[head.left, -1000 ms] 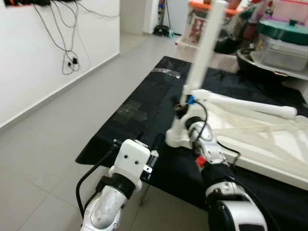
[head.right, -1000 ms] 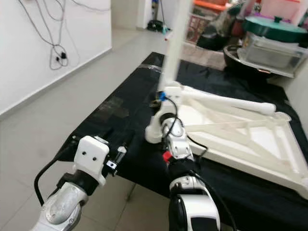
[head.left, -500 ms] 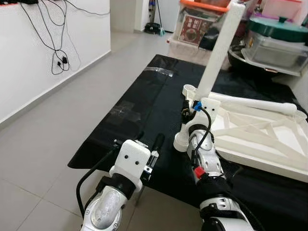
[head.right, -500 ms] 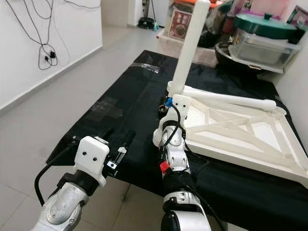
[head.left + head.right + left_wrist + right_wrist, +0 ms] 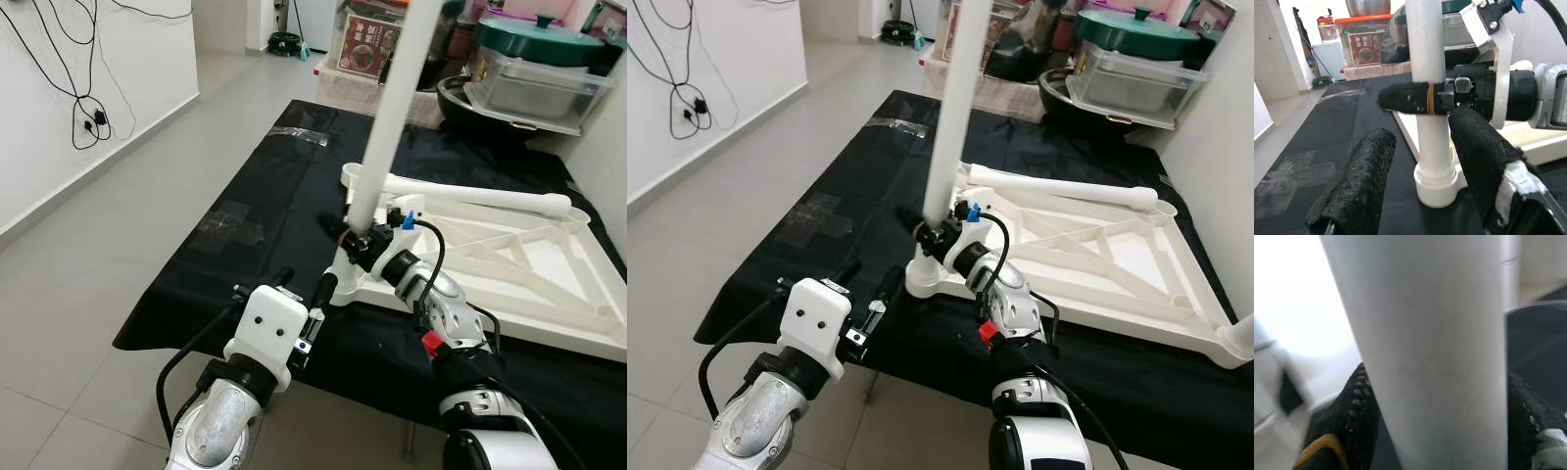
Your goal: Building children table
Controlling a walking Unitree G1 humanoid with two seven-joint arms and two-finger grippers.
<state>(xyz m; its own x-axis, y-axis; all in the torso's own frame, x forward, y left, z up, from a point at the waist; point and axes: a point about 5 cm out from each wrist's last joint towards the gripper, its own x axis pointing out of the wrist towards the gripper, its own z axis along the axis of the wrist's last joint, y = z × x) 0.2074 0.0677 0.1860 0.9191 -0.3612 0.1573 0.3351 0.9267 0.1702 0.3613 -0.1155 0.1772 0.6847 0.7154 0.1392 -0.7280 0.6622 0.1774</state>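
Observation:
The white table top point(image 5: 509, 264) lies upside down on a black cloth point(image 5: 265, 196). A white leg point(image 5: 387, 127) stands nearly upright with its lower end in the near-left corner socket point(image 5: 343, 290). My right gripper point(image 5: 353, 239) is shut on this leg just above the socket; in its wrist view the leg point(image 5: 1435, 342) stands between the black fingers point(image 5: 1347, 416). My left gripper point(image 5: 304, 286) hovers open just short of the socket, with its fingers point(image 5: 1356, 181) on either side of the leg's base point(image 5: 1436, 183) and not touching it. A second leg point(image 5: 470, 196) lies across the table top.
Storage boxes and a lidded green pot point(image 5: 539, 39) crowd the back right. Cables point(image 5: 93, 117) hang on the white wall at the left. Grey tiled floor point(image 5: 88, 255) runs along the cloth's left side.
The whole view has shifted. My right gripper still holds the leg, which stays nearly upright over the corner socket. The left arm has kept its pose.

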